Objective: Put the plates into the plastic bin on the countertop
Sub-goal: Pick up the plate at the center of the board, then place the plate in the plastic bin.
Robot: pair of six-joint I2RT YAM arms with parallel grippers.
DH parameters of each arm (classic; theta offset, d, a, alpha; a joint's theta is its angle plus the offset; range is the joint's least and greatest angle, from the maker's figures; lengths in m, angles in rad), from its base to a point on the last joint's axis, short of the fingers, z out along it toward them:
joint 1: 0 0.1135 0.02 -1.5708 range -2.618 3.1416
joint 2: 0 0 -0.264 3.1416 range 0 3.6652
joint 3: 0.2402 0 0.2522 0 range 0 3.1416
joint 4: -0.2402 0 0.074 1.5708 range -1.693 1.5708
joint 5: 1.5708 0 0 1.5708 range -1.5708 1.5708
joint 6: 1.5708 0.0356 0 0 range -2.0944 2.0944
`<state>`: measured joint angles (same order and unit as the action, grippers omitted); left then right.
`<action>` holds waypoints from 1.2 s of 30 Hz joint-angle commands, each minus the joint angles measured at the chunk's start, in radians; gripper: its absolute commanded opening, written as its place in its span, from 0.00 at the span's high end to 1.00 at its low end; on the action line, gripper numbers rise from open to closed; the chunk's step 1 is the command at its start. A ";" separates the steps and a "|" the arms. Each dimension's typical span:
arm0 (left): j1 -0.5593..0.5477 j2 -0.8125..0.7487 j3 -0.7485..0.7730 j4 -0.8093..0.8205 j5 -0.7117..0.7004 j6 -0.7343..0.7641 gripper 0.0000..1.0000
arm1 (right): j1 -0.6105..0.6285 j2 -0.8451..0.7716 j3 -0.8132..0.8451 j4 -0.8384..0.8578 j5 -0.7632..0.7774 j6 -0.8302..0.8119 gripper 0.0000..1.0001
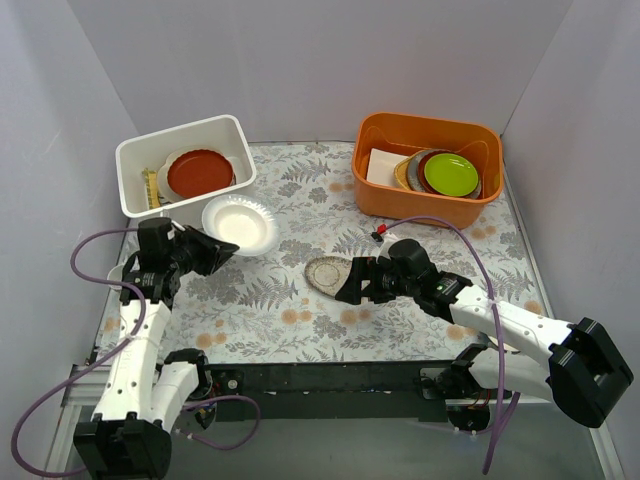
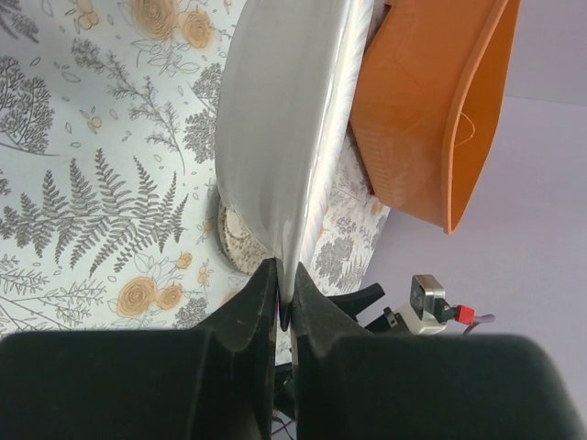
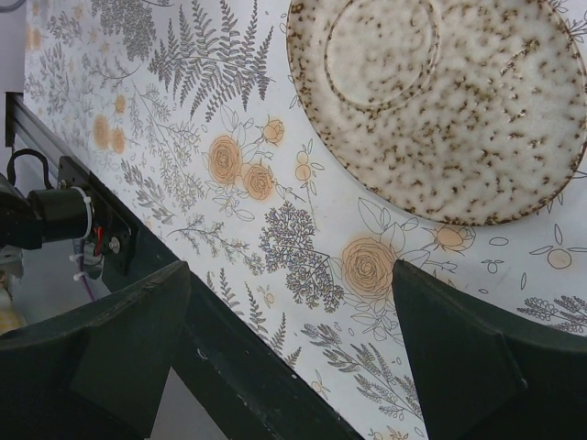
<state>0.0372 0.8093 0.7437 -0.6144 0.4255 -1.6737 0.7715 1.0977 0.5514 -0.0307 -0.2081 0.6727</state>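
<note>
Top external view, biggest first: what sits on the countertop [image 1: 300, 320]?
— An orange tub [image 1: 430, 205] at the far right, and the plastic bin [image 1: 180, 130] at the far left with a red-brown plate [image 1: 199, 172] inside.
— And the loose plates?
— A small white plate [image 1: 240, 224] is just in front of the bin, its rim pinched by the left gripper [image 2: 284, 293]. A speckled plate [image 3: 440, 101] lies flat mid-counter, with the right gripper [image 3: 289, 275] spread wide beside it, holding nothing.
</note>
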 commanded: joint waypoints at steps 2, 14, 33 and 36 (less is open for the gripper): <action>0.001 0.062 0.127 0.079 0.010 0.041 1.00 | -0.009 -0.009 -0.005 0.014 0.007 -0.022 0.02; 0.001 0.232 0.316 0.134 -0.030 0.068 1.00 | -0.031 -0.022 -0.011 -0.001 0.006 -0.039 0.02; 0.185 0.462 0.508 0.235 0.030 0.055 1.00 | -0.060 -0.033 -0.042 0.003 -0.014 -0.051 0.02; 0.236 0.517 0.523 0.265 0.074 0.049 1.00 | -0.063 -0.033 -0.045 0.005 -0.017 -0.053 0.02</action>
<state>0.2081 1.2980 1.1976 -0.4812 0.4088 -1.6192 0.7158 1.0855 0.5083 -0.0509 -0.2131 0.6392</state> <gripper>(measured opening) 0.051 0.982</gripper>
